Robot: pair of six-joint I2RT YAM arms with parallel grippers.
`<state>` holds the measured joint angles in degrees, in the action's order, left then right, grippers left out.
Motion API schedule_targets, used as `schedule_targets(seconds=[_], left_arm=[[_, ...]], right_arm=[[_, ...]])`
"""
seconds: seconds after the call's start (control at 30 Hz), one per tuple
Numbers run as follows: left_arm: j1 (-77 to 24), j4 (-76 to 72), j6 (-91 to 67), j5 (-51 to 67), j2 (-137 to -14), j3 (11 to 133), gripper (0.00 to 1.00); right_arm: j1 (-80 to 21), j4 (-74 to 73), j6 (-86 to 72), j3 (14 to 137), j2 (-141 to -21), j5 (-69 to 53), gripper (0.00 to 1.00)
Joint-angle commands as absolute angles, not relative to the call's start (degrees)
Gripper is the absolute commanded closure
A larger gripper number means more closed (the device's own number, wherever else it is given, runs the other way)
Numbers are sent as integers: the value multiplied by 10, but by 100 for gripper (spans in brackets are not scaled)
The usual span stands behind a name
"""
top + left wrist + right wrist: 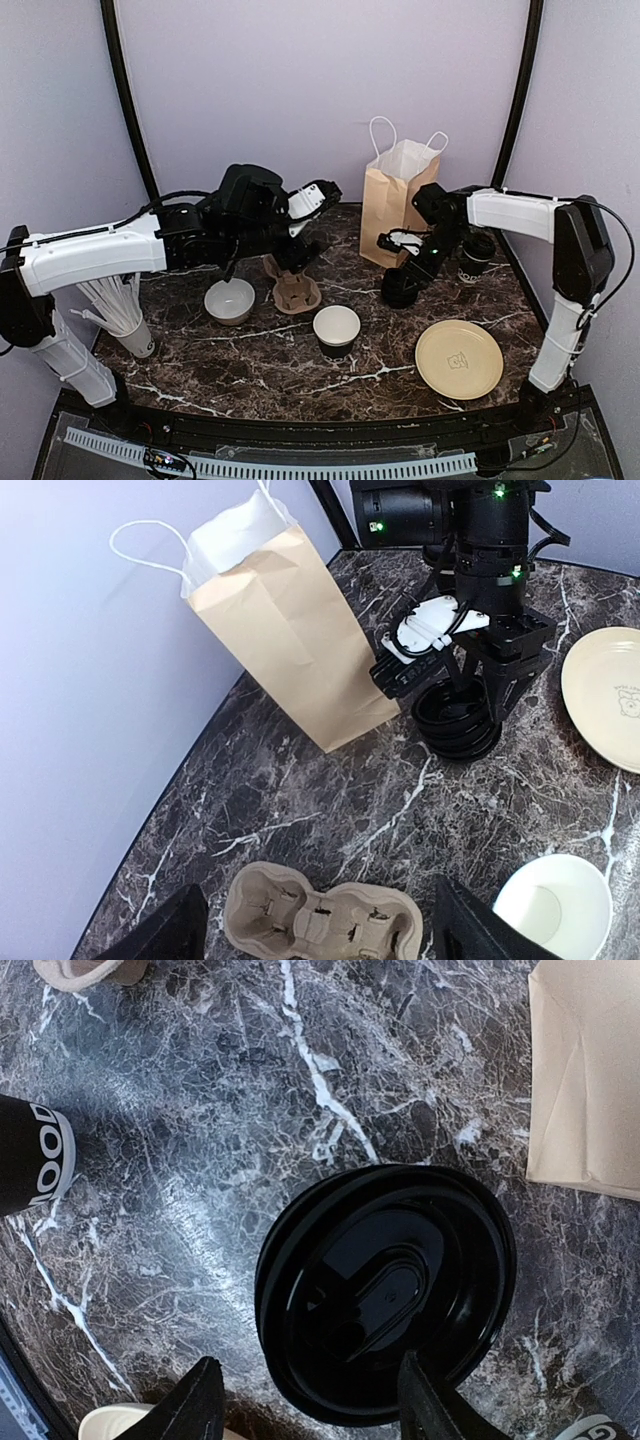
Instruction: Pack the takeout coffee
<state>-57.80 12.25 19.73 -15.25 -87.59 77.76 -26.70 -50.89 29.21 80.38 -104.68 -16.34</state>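
nearest the arms, well in front of the paper bag point(393, 205) and to its right, a plate point(459, 358) lies bare. in front of the bag and to its left stand a lidless cup point(337, 328) and a bowl point(230, 300). further in, left of the bag, the cup carrier point(296, 292) sits on the marble table point(250, 370), its visible wells holding nothing. the left gripper point(320, 932) hangs over it, fingers spread wide, gripping nothing. just in front of the bag, the right gripper point(310, 1405) is down over the lid stack point(385, 1290), fingers spread either side of the top lid; no pinch is evident. one takeout coffee point(477, 255), black with white lettering, stands just right of the bag, behind the right arm and apart from both grippers; whether it is lidded cannot be told. a second such cup is the lidless one in front of the bag. the bag stands upright at the back, contents hidden. assessment: packing appears not begun; the cups are yet to be seated in carrier or bag.
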Motion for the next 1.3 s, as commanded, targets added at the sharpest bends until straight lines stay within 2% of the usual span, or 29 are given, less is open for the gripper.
schedule_targets(seconds=[0.0, 0.33, 0.57, 0.83, 1.27], left_arm=[[-579, 76, 161, -147, -893, 755, 20], [-579, 74, 165, -141, -887, 738, 20], [-579, 79, 174, -147, -892, 734, 20], [-579, 82, 178, -152, -895, 733, 20], [-579, 70, 197, -170, -897, 721, 20]], right_arm=[[-275, -517, 280, 832, -1056, -160, 42], [-275, -535, 279, 863, -1090, -182, 61], [-275, -542, 278, 870, -1098, -193, 66], [-275, -555, 278, 879, -1098, -207, 84], [-275, -569, 276, 883, -1066, -227, 93]])
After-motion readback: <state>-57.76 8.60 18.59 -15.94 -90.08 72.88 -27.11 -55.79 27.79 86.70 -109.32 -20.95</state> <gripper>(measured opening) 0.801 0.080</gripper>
